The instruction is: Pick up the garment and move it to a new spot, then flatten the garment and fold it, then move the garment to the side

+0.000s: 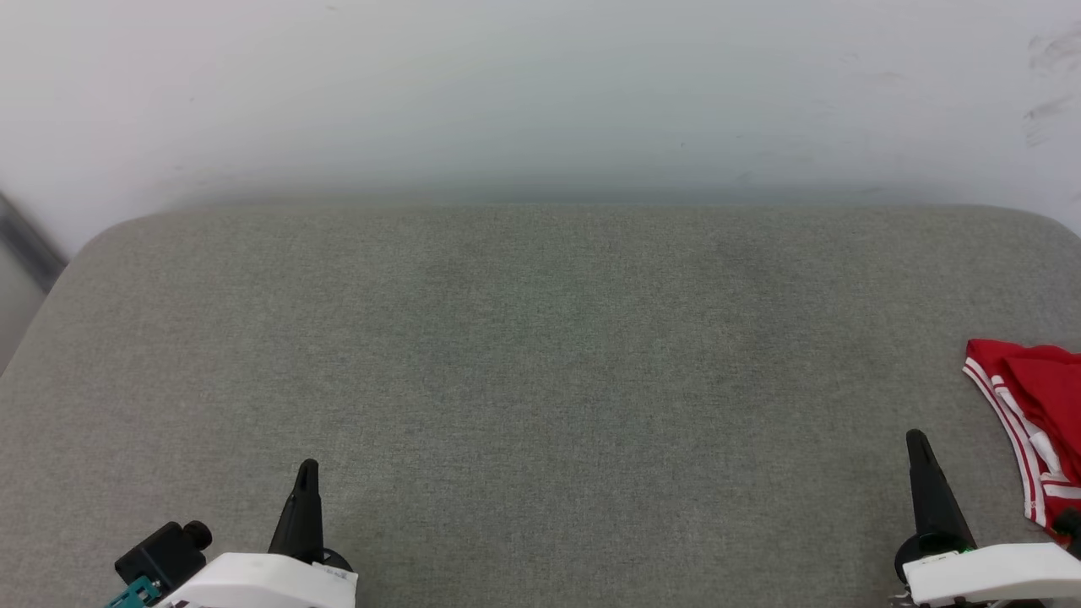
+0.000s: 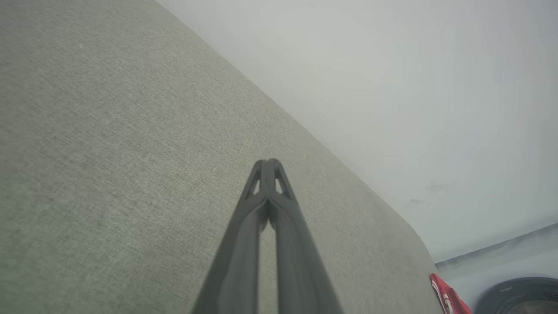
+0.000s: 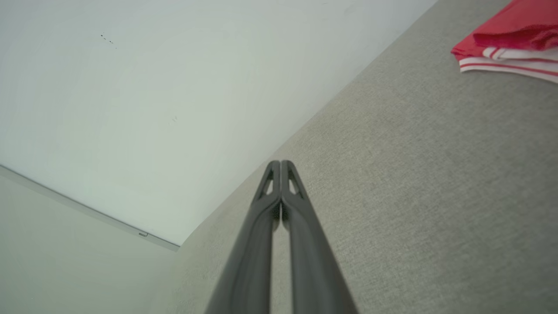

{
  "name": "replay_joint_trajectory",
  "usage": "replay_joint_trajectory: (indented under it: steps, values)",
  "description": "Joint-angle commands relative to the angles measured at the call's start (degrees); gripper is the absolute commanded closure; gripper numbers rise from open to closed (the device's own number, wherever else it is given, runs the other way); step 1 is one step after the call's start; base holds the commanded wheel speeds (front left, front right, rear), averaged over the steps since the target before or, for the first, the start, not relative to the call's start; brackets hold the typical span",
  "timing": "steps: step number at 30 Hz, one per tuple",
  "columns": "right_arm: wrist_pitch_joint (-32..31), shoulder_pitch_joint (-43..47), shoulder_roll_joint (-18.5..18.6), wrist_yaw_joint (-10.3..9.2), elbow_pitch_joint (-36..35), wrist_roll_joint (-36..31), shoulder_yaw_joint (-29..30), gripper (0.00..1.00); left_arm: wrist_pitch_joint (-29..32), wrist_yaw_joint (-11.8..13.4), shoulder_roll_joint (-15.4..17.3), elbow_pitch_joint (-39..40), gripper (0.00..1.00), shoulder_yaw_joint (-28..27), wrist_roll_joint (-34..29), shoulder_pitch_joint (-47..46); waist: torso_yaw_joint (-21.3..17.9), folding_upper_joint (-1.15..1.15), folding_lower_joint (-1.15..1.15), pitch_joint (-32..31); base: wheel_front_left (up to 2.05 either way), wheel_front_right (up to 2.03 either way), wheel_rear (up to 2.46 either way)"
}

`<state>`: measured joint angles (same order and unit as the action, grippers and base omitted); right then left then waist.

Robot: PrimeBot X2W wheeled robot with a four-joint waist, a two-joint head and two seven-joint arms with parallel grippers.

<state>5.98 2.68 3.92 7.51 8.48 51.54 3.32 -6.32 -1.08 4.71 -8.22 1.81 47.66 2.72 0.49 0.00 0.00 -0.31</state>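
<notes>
Head view: red striped-trim garment (image 1: 1040, 384), woven grey cushion (image 1: 540, 380).

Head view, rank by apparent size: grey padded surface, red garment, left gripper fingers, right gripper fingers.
1. grey padded surface, by far.
2. red garment, though cut off at the frame edge.
3. left gripper and right gripper fingers: alike, not ranked.

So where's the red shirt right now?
In the head view the red shirt lies at the far right edge of the grey cushion, beside the right tool.
</notes>
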Motion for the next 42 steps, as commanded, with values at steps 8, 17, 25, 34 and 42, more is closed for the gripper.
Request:
replay_joint_trajectory:
  steps: [8,17,25,34,42]
  values:
    - [-1.66,-2.49,0.63,-0.01,0.37,7.04,0.17,1.00,1.60,-1.28,0.31,-0.42,1.00,-0.99,7.67,-2.69,-0.05,0.00,0.00,0.05,0.00,0.00,0.00]
    - [-3.15,-3.58,0.65,-0.01,1.22,12.85,0.31,1.00,3.08,-2.14,0.31,-1.27,1.00,-1.72,14.05,-3.75,-0.11,0.00,0.00,0.11,0.00,0.00,0.00]
    - [-4.42,-4.59,0.63,-0.02,1.85,17.53,0.45,1.00,4.29,-2.87,0.27,-1.95,1.00,-2.39,19.24,-4.59,-0.16,0.00,0.00,0.16,0.00,0.00,0.00]
    - [-5.56,-5.33,0.60,-0.01,2.50,21.88,0.61,1.00,5.51,-3.56,0.21,-2.64,1.00,-3.06,24.05,-5.35,-0.20,0.00,0.00,0.21,0.00,0.00,0.00]
    - [-6.71,-6.06,0.54,-0.02,3.12,25.95,0.77,1.00,6.61,-4.16,0.11,-3.25,1.00,-3.64,28.51,-6.12,-0.25,0.00,0.00,0.25,0.00,0.00,0.00]
